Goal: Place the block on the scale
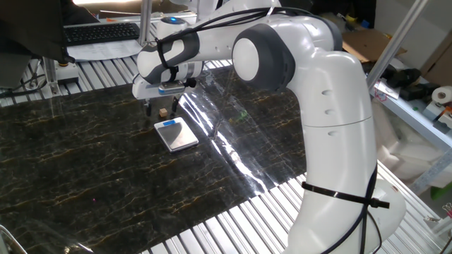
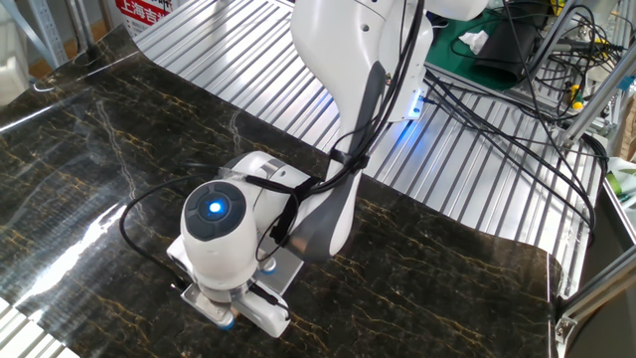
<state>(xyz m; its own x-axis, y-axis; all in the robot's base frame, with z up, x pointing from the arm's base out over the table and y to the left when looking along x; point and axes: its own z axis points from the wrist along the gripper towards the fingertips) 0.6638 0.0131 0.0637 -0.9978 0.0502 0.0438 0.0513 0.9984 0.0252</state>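
Two views of the arm at the desk (image 1: pixel 85 176), a dark marbled sheet. The scale (image 1: pixel 176 134) lies flat on this sheet, its square plate turned at a slant to the sheet's edges, with the blue strip along the edge that faces the tool. The block (image 1: pixel 163 111) sits on the sheet just beyond that blue edge, near the scale but apart from it; a cube, it shows no long axis. The tool (image 1: pixel 161 107) hangs over the block with its fingers (image 1: pixel 147 108) pointing down, one on either side and clear of it, released. In the other fixed view the arm's wrist covers the block and most of the scale (image 2: pixel 283 270); the tool (image 2: pixel 231 316) is only partly visible.
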